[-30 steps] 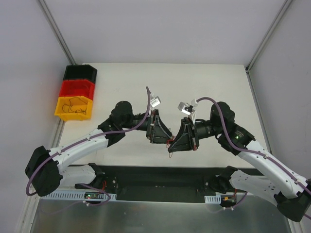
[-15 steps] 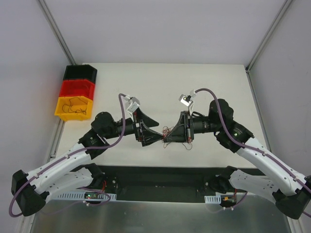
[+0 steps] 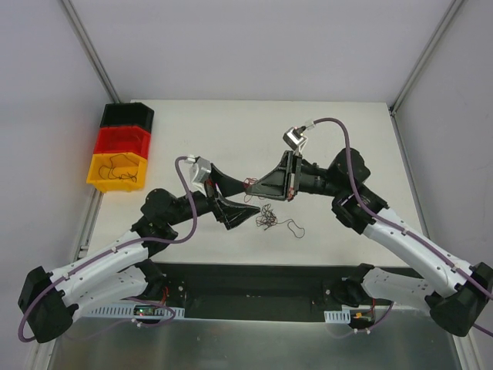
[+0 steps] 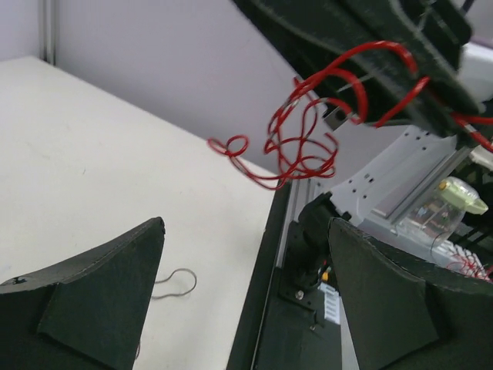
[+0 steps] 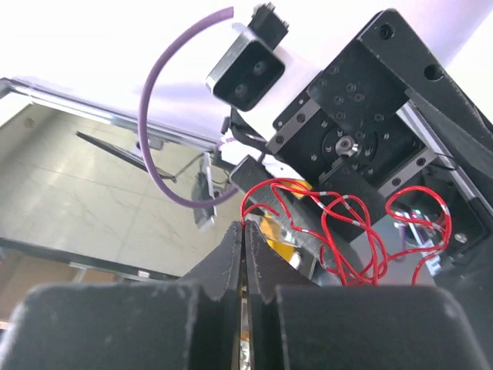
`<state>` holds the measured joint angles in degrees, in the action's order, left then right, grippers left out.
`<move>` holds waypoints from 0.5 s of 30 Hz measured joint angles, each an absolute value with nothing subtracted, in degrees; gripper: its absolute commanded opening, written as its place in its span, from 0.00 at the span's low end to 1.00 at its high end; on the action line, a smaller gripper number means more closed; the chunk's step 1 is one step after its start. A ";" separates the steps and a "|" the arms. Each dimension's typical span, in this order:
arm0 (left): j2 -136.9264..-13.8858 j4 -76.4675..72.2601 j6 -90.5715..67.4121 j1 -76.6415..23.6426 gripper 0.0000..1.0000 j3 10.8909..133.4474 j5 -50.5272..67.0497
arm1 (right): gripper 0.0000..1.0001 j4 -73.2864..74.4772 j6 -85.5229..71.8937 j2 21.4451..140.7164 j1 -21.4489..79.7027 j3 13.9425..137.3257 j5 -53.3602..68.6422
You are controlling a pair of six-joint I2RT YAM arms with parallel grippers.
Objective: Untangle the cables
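Right pincer (image 5: 243,229): pressed together at the tips, pinching a strand of the red cables (image 5: 348,231); held up over the middle of the table (image 3: 347,131), pointing left.

Red cables: hanging in the air as a bunch of loose loops from those tips, clear of the table top, right in front of the left pincer (image 4: 245,231).

Left pincer: spread wide, nothing between the fingers; aimed right, towards the other pincer, tips close to the hanging loops, contact impossible to tell.

Dark cables (image 3: 267,216): lying in a small heap on the table, just on the near side of both pincers, with a thin loop (image 3: 293,226) trailing off to the right.

Yellow bin (image 3: 98,179): at the left edge of the table, nearest of three stacked bins, red and black behind it; holding more thin dark wire (image 3: 117,168).
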<state>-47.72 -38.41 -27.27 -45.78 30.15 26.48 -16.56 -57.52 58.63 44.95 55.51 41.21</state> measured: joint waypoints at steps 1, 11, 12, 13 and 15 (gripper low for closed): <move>-47.94 -40.34 -27.79 -45.78 0.89 30.02 26.48 | 0.00 -18.31 -59.44 59.16 44.95 55.33 40.71; -51.72 -50.43 -31.59 -45.78 0.80 30.02 26.94 | 0.00 -27.38 -68.86 62.02 45.01 54.48 38.09; -51.90 -50.81 -31.88 -45.78 0.78 30.02 26.72 | 0.00 -27.94 -69.14 62.02 45.06 54.43 38.06; -52.12 -51.27 -32.16 -45.78 0.75 30.02 26.39 | 0.00 -28.58 -69.49 62.02 45.12 54.28 38.06; -52.56 -52.10 -32.42 -45.78 0.73 30.04 26.04 | 0.00 -29.65 -69.82 62.02 45.28 53.71 38.00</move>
